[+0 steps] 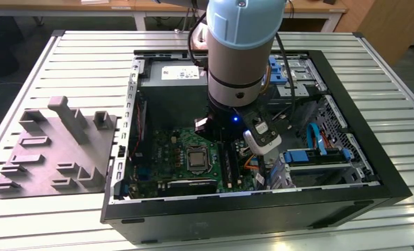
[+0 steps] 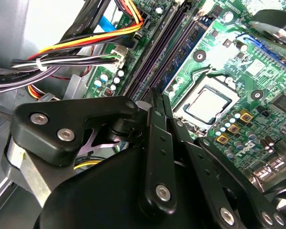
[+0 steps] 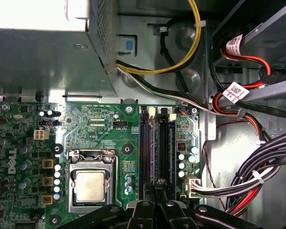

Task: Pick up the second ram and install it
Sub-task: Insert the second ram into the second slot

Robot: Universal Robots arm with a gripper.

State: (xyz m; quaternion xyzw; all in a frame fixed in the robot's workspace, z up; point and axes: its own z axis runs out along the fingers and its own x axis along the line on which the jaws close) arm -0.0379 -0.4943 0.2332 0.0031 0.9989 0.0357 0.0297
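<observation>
Ram standing among the slots just beside the socket; my hand sits over it, fingers drawn together with no gap, though I cannot tell whether they pinch its edge. Risk as I judge it: an off-centre push could leave the far end unseated or flex the board.

A white printed sticker is sitting on the grey metal power-supply box in the upper middle of the exterior view, not legible. In the first wrist view, white barcode tags are hanging on red cables, and white lettering is running along the green circuit board.
</observation>
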